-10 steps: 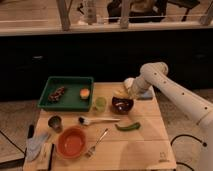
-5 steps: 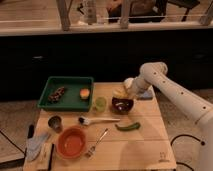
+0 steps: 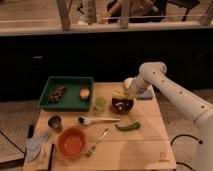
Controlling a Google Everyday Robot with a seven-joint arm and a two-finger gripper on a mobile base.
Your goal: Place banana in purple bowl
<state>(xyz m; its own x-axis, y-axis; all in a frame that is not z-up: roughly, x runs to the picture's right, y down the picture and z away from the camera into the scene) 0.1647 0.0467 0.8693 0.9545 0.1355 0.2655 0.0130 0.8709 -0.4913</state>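
Note:
The purple bowl [image 3: 122,105] stands on the wooden table [image 3: 150,145], right of centre. The pale-yellow banana [image 3: 118,93] shows just above the bowl's far rim, on its left side. My gripper [image 3: 127,96] hangs at the end of the white arm [image 3: 170,92], which reaches in from the right. The gripper is over the bowl's far edge, right beside the banana. I cannot tell whether the banana is held or resting on the rim.
A green tray [image 3: 67,83] at the back left holds a brown item [image 3: 56,94] and an orange fruit [image 3: 85,93]. A green cup [image 3: 100,103], white brush [image 3: 96,120], green vegetable [image 3: 128,126], orange bowl [image 3: 71,142], fork [image 3: 97,142], grey cup [image 3: 54,121] and cloth [image 3: 36,145] lie around. A blue item [image 3: 146,94] sits under the arm.

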